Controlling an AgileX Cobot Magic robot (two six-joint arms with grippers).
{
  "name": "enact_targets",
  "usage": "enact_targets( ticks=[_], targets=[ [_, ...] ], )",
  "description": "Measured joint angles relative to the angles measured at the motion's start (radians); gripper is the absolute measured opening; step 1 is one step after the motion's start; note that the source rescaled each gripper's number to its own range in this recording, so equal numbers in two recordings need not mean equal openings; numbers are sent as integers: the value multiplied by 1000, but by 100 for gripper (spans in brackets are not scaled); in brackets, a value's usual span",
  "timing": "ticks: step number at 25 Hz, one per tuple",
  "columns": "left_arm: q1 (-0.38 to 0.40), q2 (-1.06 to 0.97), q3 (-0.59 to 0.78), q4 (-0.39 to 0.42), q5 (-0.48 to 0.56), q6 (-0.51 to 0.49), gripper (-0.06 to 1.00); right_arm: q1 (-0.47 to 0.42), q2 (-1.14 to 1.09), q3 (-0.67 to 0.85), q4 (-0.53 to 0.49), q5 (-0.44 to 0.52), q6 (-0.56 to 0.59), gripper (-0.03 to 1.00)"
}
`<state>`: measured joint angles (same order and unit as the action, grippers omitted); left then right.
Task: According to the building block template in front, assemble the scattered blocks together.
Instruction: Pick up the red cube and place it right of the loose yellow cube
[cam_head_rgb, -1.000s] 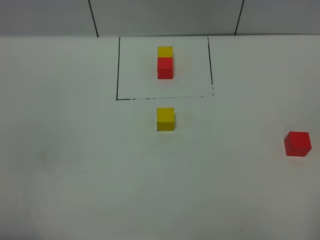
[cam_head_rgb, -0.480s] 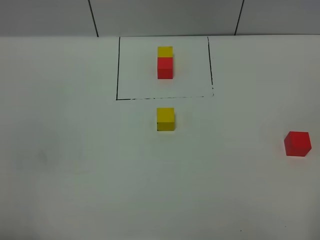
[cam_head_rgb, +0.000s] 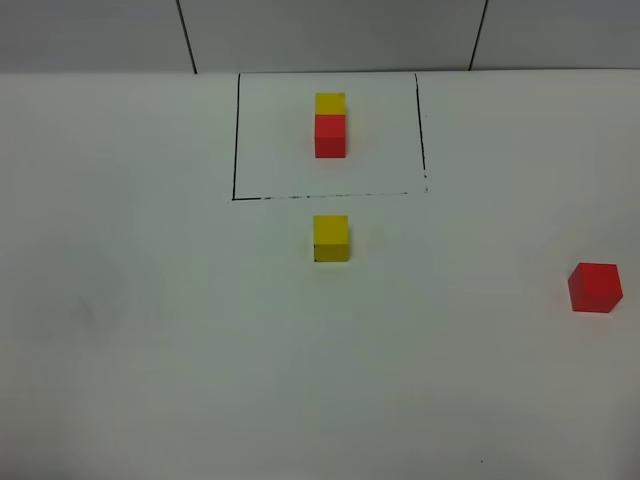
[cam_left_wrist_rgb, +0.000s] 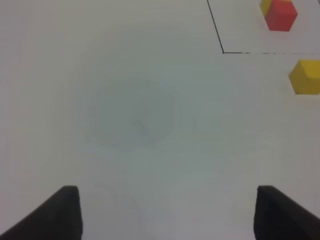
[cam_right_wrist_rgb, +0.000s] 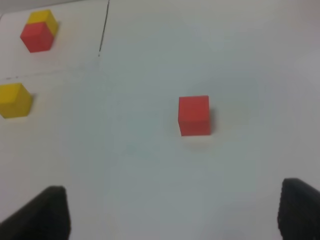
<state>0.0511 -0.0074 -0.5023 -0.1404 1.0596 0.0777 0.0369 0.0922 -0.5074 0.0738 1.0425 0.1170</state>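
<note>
The template is a yellow cube joined to a red cube (cam_head_rgb: 330, 125) inside a black drawn rectangle (cam_head_rgb: 236, 140) at the back of the white table. The loose yellow cube (cam_head_rgb: 331, 238) sits just in front of the rectangle. The loose red cube (cam_head_rgb: 595, 287) sits far right. The left wrist view shows the template (cam_left_wrist_rgb: 280, 13), the yellow cube (cam_left_wrist_rgb: 306, 76) and my open, empty left gripper (cam_left_wrist_rgb: 167, 210). The right wrist view shows the red cube (cam_right_wrist_rgb: 194, 115), the yellow cube (cam_right_wrist_rgb: 15, 100), the template (cam_right_wrist_rgb: 38, 31) and my open, empty right gripper (cam_right_wrist_rgb: 172, 210). Neither gripper shows in the exterior view.
The white table (cam_head_rgb: 150, 330) reaches back to a grey panelled wall (cam_head_rgb: 330, 35). Nothing else stands on the table.
</note>
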Motion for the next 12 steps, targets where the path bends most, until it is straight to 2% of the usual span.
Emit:
enact_targets(
  ticks=[4,12],
  targets=[
    [0,0,0,0,0,0,50,0,355,-45,0,-52,1,66],
    [0,0,0,0,0,0,50,0,1110,-167,39,-294,-34,66]
  ],
)
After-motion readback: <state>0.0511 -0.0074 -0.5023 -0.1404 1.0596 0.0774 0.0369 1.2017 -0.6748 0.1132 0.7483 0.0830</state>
